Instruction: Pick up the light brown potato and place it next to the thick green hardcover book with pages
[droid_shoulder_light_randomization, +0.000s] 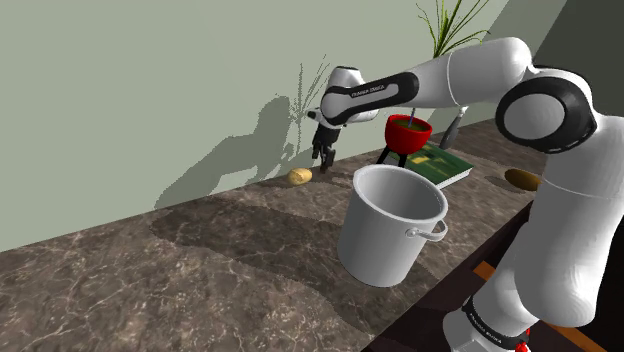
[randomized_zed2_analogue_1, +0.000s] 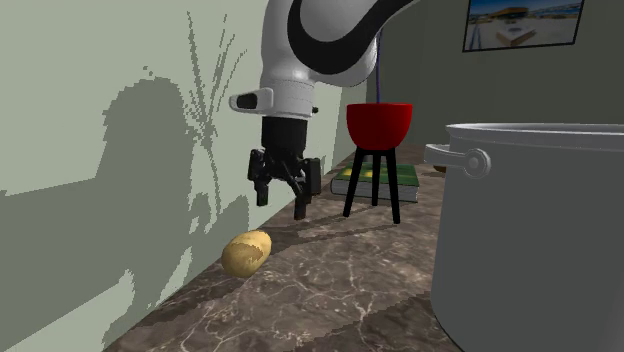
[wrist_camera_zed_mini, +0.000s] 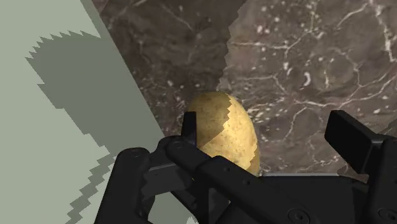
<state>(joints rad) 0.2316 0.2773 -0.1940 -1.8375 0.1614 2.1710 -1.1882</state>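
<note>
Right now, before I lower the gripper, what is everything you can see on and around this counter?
potato: one, light brown, on the counter by the wall, just below the gripper
book: one, green, lying flat by the stand
bowl on black stand: one, red, by the book
stockpot: one, grey, near the counter's front edge
oval thing: one, brown, beyond the book
plant: one, green, behind the arm
framed picture: one, far wall
counter: dark brown marble
arm: white
gripper: black, open
</note>
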